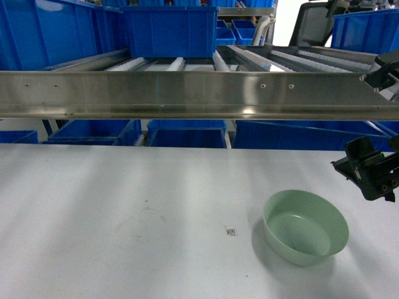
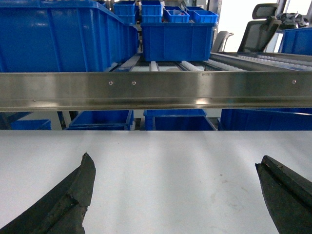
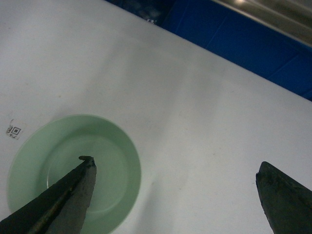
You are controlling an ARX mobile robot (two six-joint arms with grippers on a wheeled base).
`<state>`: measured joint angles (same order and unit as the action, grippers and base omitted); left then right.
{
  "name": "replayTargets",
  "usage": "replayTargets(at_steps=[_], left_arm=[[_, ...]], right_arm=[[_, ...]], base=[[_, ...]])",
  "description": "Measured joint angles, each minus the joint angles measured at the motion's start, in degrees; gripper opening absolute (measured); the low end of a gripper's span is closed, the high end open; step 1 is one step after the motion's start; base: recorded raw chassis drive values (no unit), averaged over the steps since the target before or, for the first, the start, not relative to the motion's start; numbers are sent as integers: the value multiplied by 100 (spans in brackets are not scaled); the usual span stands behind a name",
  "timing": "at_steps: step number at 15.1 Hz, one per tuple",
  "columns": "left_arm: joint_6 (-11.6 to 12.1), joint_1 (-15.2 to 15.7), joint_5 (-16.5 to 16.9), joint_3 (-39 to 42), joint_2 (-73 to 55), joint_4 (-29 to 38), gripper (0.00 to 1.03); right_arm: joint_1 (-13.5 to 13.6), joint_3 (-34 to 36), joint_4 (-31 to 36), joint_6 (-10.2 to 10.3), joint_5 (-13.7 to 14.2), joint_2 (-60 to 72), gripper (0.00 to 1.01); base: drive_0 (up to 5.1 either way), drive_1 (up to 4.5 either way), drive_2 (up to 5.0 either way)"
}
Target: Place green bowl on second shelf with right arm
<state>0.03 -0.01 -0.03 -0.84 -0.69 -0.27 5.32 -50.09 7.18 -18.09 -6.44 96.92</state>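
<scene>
One green bowl (image 1: 305,227) sat upright on the white table (image 1: 124,205), at about four o'clock from the table's middle in the head view. It held nothing. Just beside it, at nine o'clock, lay one small square code sticker (image 1: 231,232), flat on the tabletop and not touching the bowl.

The right gripper (image 3: 175,178) hung above the table at about two o'clock from the bowl, clear of it. In the right wrist view its two fingers (image 3: 73,190) were spread wide, nothing between them; the left-hand finger overlapped the bowl's inside in that view, while the other was over bare table. Whether that finger touched the bowl could not be told.

The left gripper (image 2: 175,187) was likewise spread apart over bare table, two fingers wide and gripping nothing, facing the shelf.

Beyond the table's far edge, at twelve o'clock, ran one long steel rail (image 1: 187,93) fronting a roller shelf (image 1: 181,62). One blue bin (image 1: 169,30) stood on the rollers near the middle, with more blue bins stacked at ten o'clock and others under the rail. One dark office chair (image 1: 312,22) showed at one o'clock.
</scene>
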Motion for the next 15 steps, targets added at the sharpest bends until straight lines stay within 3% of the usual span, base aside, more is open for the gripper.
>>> replayTargets(at_steps=[3,6,11,15], left_arm=[[0,0,0,0,0,0,98],[0,0,0,0,0,0,98],[0,0,0,0,0,0,98],[0,0,0,0,0,0,98]], right_arm=[[227,-42,-284,0,-55,203,98],[409,39,-144,0,-42,321,98],[33,105,79,-63,-22,1108,98],[2,-35,173,-61,-33,1335,98]], base=[[0,0,0],[0,0,0],[0,0,0],[0,0,0]])
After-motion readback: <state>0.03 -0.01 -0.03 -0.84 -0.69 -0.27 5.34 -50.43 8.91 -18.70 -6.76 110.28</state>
